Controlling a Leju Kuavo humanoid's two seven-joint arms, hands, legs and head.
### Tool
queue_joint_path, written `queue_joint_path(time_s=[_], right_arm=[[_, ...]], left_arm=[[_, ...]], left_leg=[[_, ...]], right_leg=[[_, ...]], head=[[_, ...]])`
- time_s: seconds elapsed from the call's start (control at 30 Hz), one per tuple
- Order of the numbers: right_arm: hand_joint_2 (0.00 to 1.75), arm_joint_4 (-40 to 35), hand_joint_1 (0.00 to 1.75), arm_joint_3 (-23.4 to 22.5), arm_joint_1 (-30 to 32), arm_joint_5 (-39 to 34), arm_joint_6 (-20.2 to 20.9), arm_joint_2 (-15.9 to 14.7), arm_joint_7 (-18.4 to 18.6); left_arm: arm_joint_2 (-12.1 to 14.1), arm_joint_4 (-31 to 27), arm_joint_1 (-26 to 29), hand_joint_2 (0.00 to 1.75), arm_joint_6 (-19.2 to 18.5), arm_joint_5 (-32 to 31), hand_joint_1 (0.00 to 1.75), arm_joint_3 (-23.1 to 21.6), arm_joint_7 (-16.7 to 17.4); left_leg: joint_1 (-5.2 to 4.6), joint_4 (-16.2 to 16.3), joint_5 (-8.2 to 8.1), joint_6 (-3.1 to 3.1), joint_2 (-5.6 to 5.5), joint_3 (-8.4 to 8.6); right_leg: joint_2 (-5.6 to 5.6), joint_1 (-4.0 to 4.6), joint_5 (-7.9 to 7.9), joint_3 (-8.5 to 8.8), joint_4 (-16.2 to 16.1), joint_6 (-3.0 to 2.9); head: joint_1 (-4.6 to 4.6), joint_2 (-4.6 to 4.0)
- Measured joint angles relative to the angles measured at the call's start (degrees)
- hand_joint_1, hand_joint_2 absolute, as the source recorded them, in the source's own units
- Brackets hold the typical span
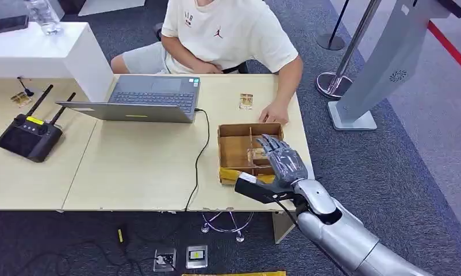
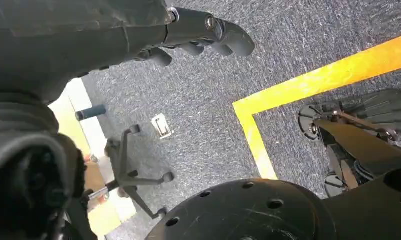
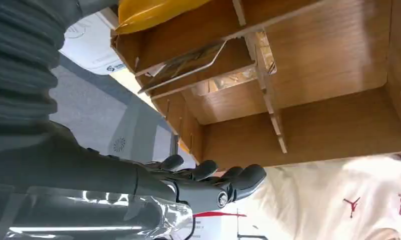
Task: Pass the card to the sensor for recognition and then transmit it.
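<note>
A wooden box point(image 1: 235, 150) with dividers stands near the table's right front corner. A clear card point(image 3: 186, 67) leans inside one of its compartments, seen in the head view as the card point(image 1: 256, 155) just in front of my fingers. My right hand point(image 1: 283, 159) hovers over the box's right side with its fingers stretched out and apart, holding nothing; the same hand point(image 3: 208, 182) is seen beside the box in the right wrist view. A small gold and white card-like item point(image 1: 246, 101) lies flat on the table behind the box. My left hand point(image 2: 203, 32) hangs over the floor, holding nothing.
A person in a white shirt point(image 1: 228, 34) sits across the table, one hand point(image 1: 274, 112) resting just behind the box. A laptop point(image 1: 150, 99) with a black cable, a black remote controller point(image 1: 28, 135) and a yellow bag point(image 3: 153, 9) in the box's near compartment are close by.
</note>
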Motion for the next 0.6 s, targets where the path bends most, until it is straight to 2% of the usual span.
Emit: queue_joint_path(time_s=[0.47,0.6], right_arm=[[1.75,1.7,0.00,1.9,-0.3,-0.7,0.4,0.3,-0.7],[1.75,3.3,0.00,3.5,-0.9,0.0,-0.2,0.8,0.6]], left_arm=[[0.0,0.0,0.1,0.00,0.0,0.6,0.00,0.0,0.0],[0.0,0.0,0.4,0.00,0.0,1.1,0.00,0.0,0.0]], left_leg=[[0.00,0.0,0.00,0.00,0.00,0.00],[0.00,0.0,0.00,0.00,0.00,0.00]], right_leg=[[0.00,0.00,0.00,0.00,0.0,0.00],[0.01,0.00,0.00,0.00,0.0,0.00]], head=[[0.02,0.00],[0.02,0.00]])
